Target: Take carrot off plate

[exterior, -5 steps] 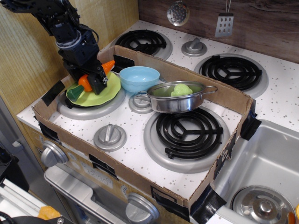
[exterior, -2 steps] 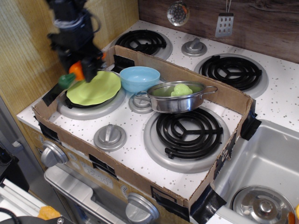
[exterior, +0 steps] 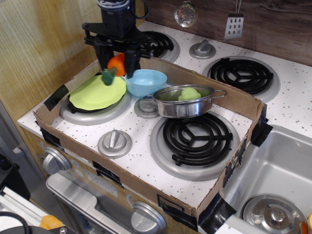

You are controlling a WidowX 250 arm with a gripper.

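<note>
Bright orange tapered plastic toy carrot [exterior: 115,66] up in the air, clear of the round flat lime yellow-green plastic plate [exterior: 95,93], dark green stub top angled down and toward the plate's far edge. Pinched between the two black fingers of the gripper [exterior: 116,59], jaws closed only as far as the orange body allows, one finger either side. Hanging just above the gap between the plate and the light blue plastic bowl [exterior: 145,81], no contact with either.

Black robot arm [exterior: 116,19] dropping in from the top edge, near vertical, wrist straight down, a black crossbar spread wide just above the fingers.

Plate bare, sitting slightly tilted on the front-left black coil burner, beside the bowl's left rim. Right of the bowl, touching or nearly so: shiny steel pan [exterior: 186,101] with side handles, pale green lumpy toy vegetable [exterior: 189,93] inside. Beyond the pan, toward the front, a large black coil burner [exterior: 196,135] on the white speckled stovetop. All of it ringed by a low brown cardboard wall [exterior: 237,100] taped at the corners with black tape. Far right of the plate, past the cardboard, a steel sink [exterior: 273,180].
</note>
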